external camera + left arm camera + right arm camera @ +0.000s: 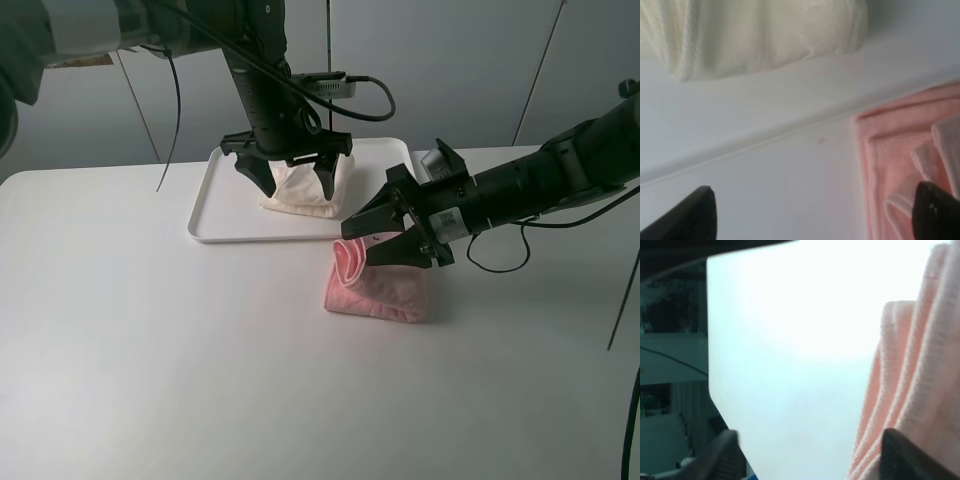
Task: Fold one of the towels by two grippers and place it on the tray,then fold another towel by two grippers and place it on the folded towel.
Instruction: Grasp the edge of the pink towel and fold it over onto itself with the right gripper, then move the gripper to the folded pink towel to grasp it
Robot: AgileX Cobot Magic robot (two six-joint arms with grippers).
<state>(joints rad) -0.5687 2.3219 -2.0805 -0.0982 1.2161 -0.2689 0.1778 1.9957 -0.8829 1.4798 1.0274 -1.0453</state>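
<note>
A cream towel (300,190) lies folded on the white tray (215,215) at the back centre. My left gripper (290,185) hangs open in front of it, well above the tray's front rim. The left wrist view shows the cream towel (750,35), the tray rim (740,150) and the open gripper (810,215). A pink towel (380,285) lies folded on the table just in front of the tray, one edge curled up; it also shows in the left wrist view (895,155). My right gripper (368,238) is open at its back left edge. In the right wrist view the pink towel (910,375) lies beside the open gripper (822,455).
The white table (150,350) spreads wide to the left and front. Black cables (500,262) trail from the right arm over the table's right side, and another (172,130) hangs from the left arm at the back left.
</note>
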